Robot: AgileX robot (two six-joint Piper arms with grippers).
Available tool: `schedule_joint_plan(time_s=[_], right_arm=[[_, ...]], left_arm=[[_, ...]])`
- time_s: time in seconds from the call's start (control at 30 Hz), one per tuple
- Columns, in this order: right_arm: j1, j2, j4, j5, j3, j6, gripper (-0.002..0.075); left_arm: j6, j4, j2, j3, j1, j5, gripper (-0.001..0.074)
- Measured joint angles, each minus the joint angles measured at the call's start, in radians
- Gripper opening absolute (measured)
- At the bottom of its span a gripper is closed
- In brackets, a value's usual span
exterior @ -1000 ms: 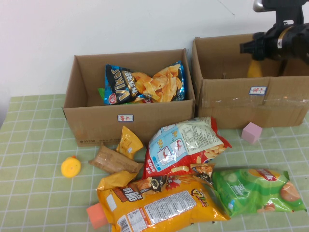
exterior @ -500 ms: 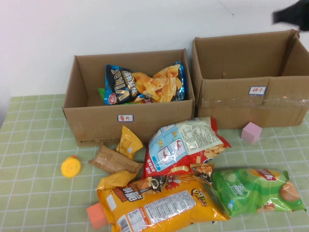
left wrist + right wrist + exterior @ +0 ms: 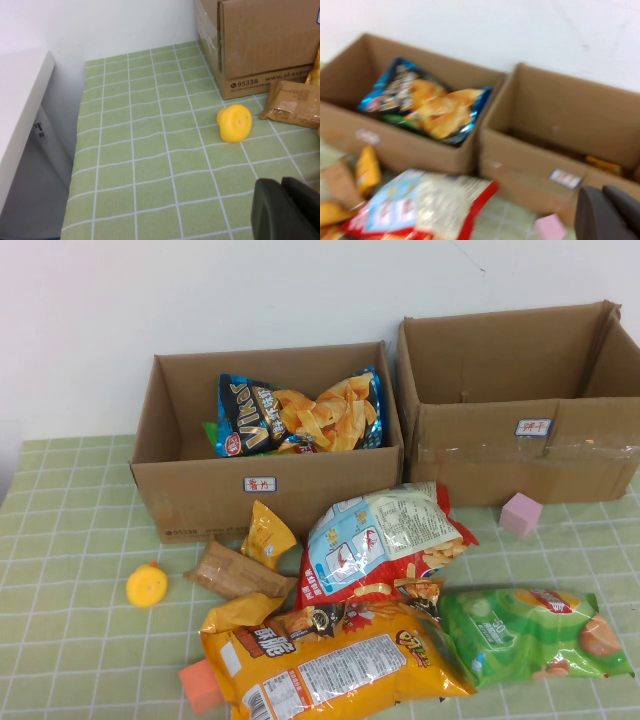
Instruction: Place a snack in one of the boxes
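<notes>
Neither arm shows in the high view. Left gripper [image 3: 287, 210] is cut off at its wrist frame's corner, fingers pressed together. Right gripper [image 3: 610, 212] likewise cropped, fingers together. Right wrist view is blurred; box labels [image 3: 565, 178] unreadable. Right box [image 3: 520, 410] floor hidden behind its front wall. Orange block [image 3: 200, 686] near frame edge, partly under the yellow bag [image 3: 330, 665].

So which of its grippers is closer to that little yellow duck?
Left. The left gripper hovers low over the mat close to the yellow duck; the right gripper is raised by the right-hand box, well away.
</notes>
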Motion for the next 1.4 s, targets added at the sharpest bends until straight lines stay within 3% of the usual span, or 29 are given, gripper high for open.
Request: schedule_joint_plan(time_s=[0.2, 0.37, 0.57, 0.83, 1.03, 1.17, 1.3, 1.4], right_arm=[[0.0, -0.24, 0.151, 0.008, 0.224, -0.173, -0.0001], [0.0, -0.443, 0.167, 0.121, 0.378, -0.248, -0.0001], [0.0, -0.692, 0.12, 0.416, 0.468, -0.209, -0.0001], [0.0, -0.881, 0.178, 0.476, 0.593, -0.101, -0.0002], [0.0, -0.973, 0.178, 0.277, 0.708, -0.085, -0.0002], [0.0, -0.992, 0.141, 0.026, 0.805, -0.085, -0.0002], [-0.002, -1.003, 0.001, -0.278, 0.94, -0.075, -0.0002], [-0.025, -1.047, -0.111, -0.387, 1.02, 0.025, -0.0002]], left_arm=[[0.001, 0.0, 0.0, 0.0, 0.0, 0.0, -0.0002], [0.001, 0.0, 0.0, 0.0, 0.0, 0.0, -0.0002], [0.001, 0.0, 0.0, 0.0, 0.0, 0.0, -0.0002], [0.001, 0.0, 0.0, 0.0, 0.0, 0.0, -0.0002], [0.001, 0.0, 0.0, 0.0, 0.0, 0.0, -0.0002], [0.001, 0.0, 0.0, 0.0, 0.0, 0.0, -0.0002], [0.001, 0.0, 0.0, 0.0, 0.0, 0.0, -0.0002], [0.001, 0.0, 0.0, 0.0, 0.0, 0.0, -0.0002]])
